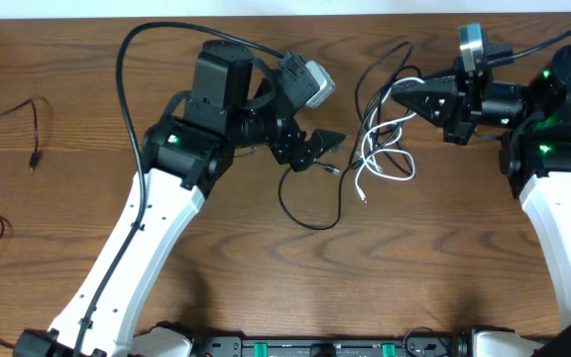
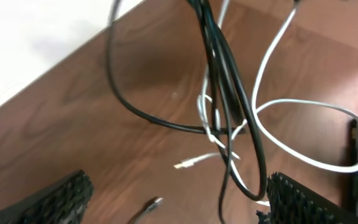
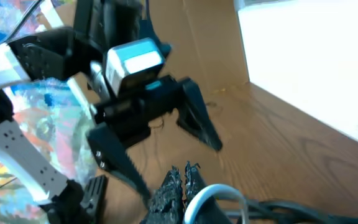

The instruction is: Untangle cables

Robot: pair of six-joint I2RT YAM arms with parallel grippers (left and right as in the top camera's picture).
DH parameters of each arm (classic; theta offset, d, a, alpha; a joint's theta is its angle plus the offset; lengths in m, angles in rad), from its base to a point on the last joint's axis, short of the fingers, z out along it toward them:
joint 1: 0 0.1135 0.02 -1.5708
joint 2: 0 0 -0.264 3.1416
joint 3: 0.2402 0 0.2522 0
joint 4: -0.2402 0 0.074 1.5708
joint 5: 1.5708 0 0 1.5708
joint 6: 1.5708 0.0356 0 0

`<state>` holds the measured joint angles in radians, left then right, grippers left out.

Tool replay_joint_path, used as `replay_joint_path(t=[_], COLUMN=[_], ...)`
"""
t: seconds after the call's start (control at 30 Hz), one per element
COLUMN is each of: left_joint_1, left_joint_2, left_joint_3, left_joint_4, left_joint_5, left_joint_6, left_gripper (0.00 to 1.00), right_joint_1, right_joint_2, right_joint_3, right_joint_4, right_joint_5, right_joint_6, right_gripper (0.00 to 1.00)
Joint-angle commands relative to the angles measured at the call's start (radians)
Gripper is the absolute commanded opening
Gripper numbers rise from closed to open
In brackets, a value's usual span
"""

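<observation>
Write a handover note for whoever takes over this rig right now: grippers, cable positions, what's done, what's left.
Grippers: left gripper open and empty, next to the tangle; right gripper shut on the tangled bunch at its upper end.
Cables: white cable and black ones are knotted mid-table; a black loop trails out below the left gripper. A loose black cable and a second loose black cable lie apart at the table's left side.
Done: apparently those two are separated.
Left: free the white cable and the remaining black ones.
</observation>
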<state>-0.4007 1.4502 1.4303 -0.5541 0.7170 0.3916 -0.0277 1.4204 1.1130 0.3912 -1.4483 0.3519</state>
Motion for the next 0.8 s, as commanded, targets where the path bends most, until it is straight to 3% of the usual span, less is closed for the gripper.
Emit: replay_joint_path(t=[0.0,0.17,0.77], left_joint_1=[0.001,0.0,-0.034], left_joint_2=[0.014,0.022,0.053], left_joint_3=[-0.002,-0.002,-0.002], left_joint_4=[-0.003,-0.002,-0.001], left_joint_5=[0.069,0.081,0.162], left_joint_6=[-0.002,-0.001,-0.001], left_gripper=[0.91,0.91,0.91], right_joint_1=[-0.003,-0.003,0.005], right_joint_2=[0.0,0.0,0.0], right_joint_3=[0.017,0.017,0.017], right_joint_4=[0.097,0.249,0.261], right_joint_5=[0.021,0.028,0.069], right_joint_6=[0.183,0.303,0.354], right_gripper=[0.01,0.01,0.01])
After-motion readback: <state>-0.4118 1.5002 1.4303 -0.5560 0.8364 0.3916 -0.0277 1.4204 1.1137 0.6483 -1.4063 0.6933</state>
